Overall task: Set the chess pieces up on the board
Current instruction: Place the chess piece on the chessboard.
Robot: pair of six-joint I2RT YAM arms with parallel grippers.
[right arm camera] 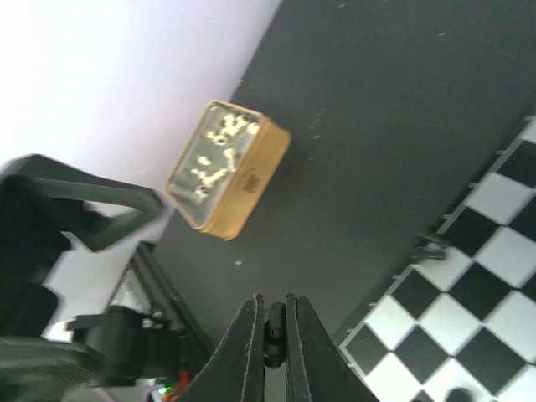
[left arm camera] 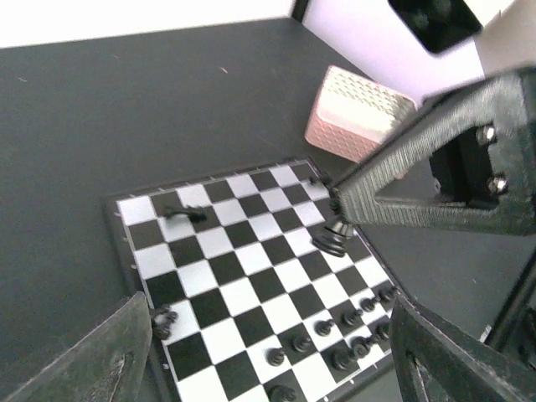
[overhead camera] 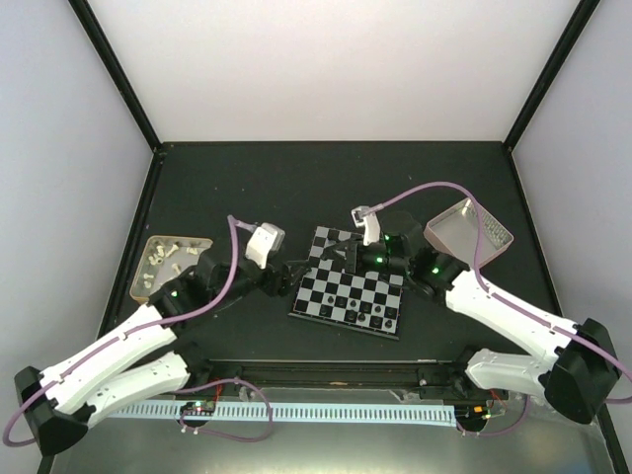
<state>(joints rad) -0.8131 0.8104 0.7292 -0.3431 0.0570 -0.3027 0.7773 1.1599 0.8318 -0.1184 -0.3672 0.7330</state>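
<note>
The right jaws are clamped together on a small black piece. In the left wrist view it hangs over a square in the upper right part of the board; whether its base touches yet I cannot tell. The left jaws stand wide apart with nothing between them, low over the board's left side.

The board lies mid-tabletop, between a tan tray holding pale pieces at the left of the top view and a pink tray at the right. Black pieces stand in roughly two rows along the board's lower right edge in the left wrist view. A toppled piece lies near the upper left corner, and a stray piece sits at the left border.

The step in hand looks like setting the held piece down. It is probably best lowered straight until its base sits flat at the centre of its square. The jaws should then part only slightly and lift straight up so nothing drags. Both arms crowd the board, so the left one should probably keep clear.
</note>
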